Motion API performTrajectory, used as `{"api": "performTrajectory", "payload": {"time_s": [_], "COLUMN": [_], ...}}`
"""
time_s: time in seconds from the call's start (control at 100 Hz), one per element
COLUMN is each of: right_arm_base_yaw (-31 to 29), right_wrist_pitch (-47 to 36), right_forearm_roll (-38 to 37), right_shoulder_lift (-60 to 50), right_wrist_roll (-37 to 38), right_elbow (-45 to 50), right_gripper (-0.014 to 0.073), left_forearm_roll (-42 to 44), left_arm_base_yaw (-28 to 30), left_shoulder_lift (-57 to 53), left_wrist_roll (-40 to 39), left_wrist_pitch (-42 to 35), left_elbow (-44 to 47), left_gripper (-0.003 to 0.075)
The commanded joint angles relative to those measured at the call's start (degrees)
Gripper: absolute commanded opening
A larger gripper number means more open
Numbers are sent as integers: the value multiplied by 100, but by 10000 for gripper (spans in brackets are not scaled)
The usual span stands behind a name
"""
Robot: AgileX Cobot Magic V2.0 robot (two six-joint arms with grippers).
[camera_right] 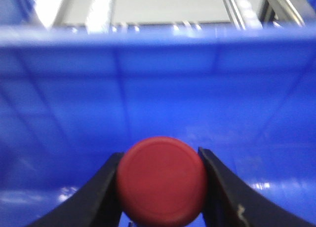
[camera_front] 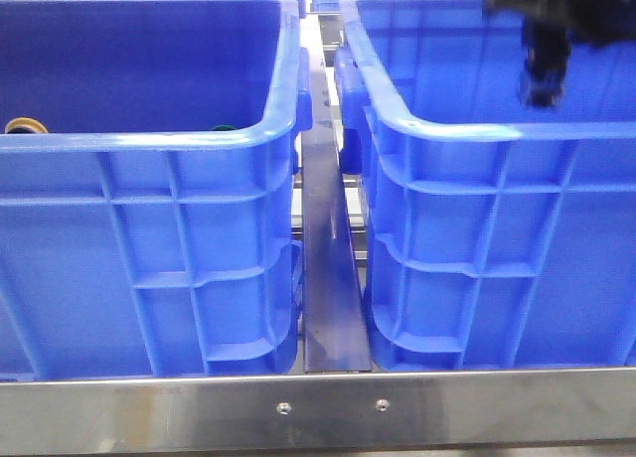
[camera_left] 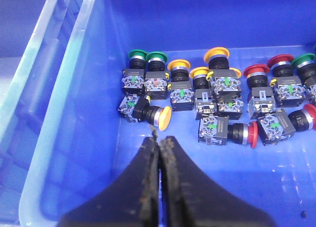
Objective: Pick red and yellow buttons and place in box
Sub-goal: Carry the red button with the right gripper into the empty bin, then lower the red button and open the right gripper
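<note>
While a red button [camera_right: 161, 180] was clamped between the two dark fingers [camera_right: 224, 192] of the right hand [camera_right: 161, 187], its round cap filled the gap between them in the right wrist view. Behind it only the smooth blue inner wall of the box [camera_right: 158, 89] was seen, with pale metal rails beyond the rim. From the front, the right hand [camera_front: 545, 75] was seen blurred above the open top of the right-hand box [camera_front: 497, 228], near its far right side.

Other buttons were seen in the left wrist view, lying on the floor of a second blue crate [camera_left: 89, 138]. A yellow button [camera_left: 148, 112] lay on its side nearest the left hand [camera_left: 159, 145], its cap pointing towards the fingertips. Further back, more yellow buttons [camera_left: 178, 65] and red buttons [camera_left: 256, 70] were gathered in a loose row with green buttons [camera_left: 137, 55], each on a dark body with a clear contact block. Another red one [camera_left: 232, 133] lay on its side.

The left hand was shut, its two dark fingers [camera_left: 143, 187] pressed together with nothing between them, just short of the yellow button and apart from it.

From the front, this crate [camera_front: 149, 228] was seen on the left, with a yellow cap [camera_front: 25, 126] and a green cap [camera_front: 222, 129] just showing over its near rim. A steel divider [camera_front: 328, 268] stood between the two crates, and a steel rail [camera_front: 318, 407] ran along the front edge.
</note>
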Motion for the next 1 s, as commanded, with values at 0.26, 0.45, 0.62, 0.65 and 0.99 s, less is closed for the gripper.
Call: {"api": "performTrajectory", "payload": {"time_s": [0.26,0.45,0.62,0.65,0.99], "right_arm_base_yaw": [13,13,13,13,13], "right_wrist_pitch": [-460,-481,-479,-479,-234], "right_forearm_roll": [-140,-140,-124,-95,100], "right_shoulder_lift": [689,1029,1281,1299,1299], "right_wrist_roll": [150,155,161,161,161], "right_elbow": [-652,-901,-928,-928,-928], "right_gripper": [183,183,183,183,386], "left_forearm_roll": [144,144,144,144,144], "left_arm_base_yaw": [11,11,11,11,11], "left_shoulder_lift": [-3,-3,-3,-3,-3], "left_wrist_roll": [-1,-1,-1,-1,-1], "left_wrist_pitch": [-361,-361,-361,-361,-361], "left_elbow": [-140,-140,-140,-140,-140], "left_gripper": [-19,-19,-19,-19,-19]}}
